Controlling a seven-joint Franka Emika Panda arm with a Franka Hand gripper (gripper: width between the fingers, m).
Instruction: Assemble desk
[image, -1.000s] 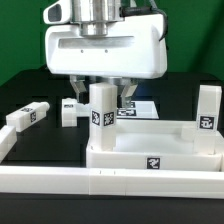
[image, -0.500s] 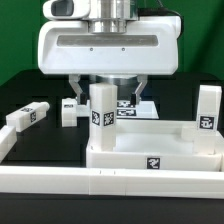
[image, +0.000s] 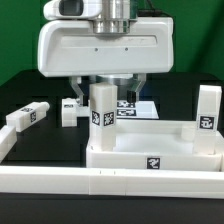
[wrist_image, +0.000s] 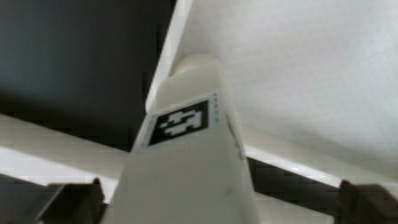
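The white desk panel (image: 150, 160) lies with its raised rim up. One tagged leg (image: 101, 112) stands upright in its corner socket toward the exterior view's left, and a second leg (image: 208, 108) stands at the corner toward the right. My gripper (image: 103, 98) hangs over the first leg, open, with a finger (image: 76, 96) on each side and a small gap to the leg. In the wrist view the leg (wrist_image: 187, 120) fills the middle between the dark fingers (wrist_image: 71, 200) of the gripper (wrist_image: 214, 205). A third leg (image: 27, 116) lies loose at the left and a fourth (image: 68, 110) sits to the right of it.
The marker board (image: 143, 108) lies flat behind the gripper. A long white rail (image: 90, 185) runs along the front and another (image: 6, 142) comes in at the left edge. The surface is black.
The gripper body looms larger than a second ago. Its fingers stand a little wider from the upright leg. The leg and the panel have not moved.
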